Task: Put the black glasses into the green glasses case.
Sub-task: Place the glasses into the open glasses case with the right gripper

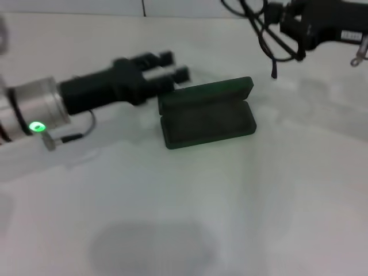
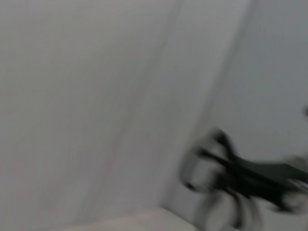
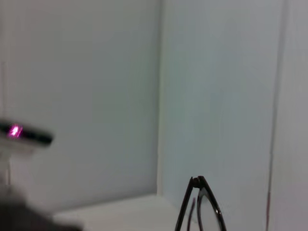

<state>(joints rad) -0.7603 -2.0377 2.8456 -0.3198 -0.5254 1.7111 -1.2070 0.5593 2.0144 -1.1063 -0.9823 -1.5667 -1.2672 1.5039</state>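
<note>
The green glasses case lies open on the white table, lid tilted up at the far side, and its dark lining holds nothing. My right gripper hangs high at the far right, shut on the black glasses, whose thin frame and one temple arm dangle above and to the right of the case. The glasses' frame also shows in the right wrist view. My left gripper is open and empty, hovering just left of the case's lid. The left wrist view shows a blurred dark shape that I cannot identify.
The white table stretches towards me from the case. A white wall seam runs along the far edge. The left arm's silver wrist with a green light reaches in from the left.
</note>
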